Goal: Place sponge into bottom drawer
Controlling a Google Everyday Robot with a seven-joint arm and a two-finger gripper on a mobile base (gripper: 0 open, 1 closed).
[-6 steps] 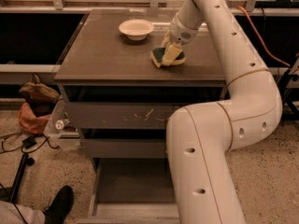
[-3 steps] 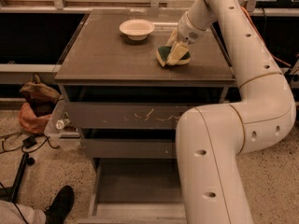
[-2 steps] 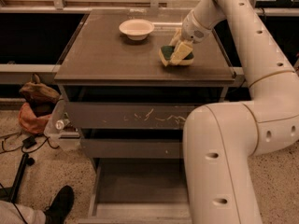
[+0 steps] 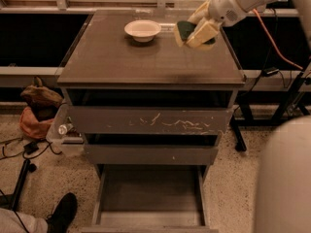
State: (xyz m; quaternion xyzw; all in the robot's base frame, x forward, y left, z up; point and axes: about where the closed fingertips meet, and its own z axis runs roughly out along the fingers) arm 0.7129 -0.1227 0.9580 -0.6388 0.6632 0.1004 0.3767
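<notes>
In the upper right of the frame, the gripper point(image 4: 198, 33) is clamped on the sponge point(image 4: 183, 29), held tilted well above the cabinet top point(image 4: 146, 57). Its green face turns toward the gripper; its long axis is unclear. The bottom drawer point(image 4: 150, 191) stands open at bottom centre.

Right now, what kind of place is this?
Likely a robot test lab, not a home: loose cables on speckled floor, a drawer cabinet with its bottom drawer open. The gripper holds the sponge above the cabinet top.
</notes>
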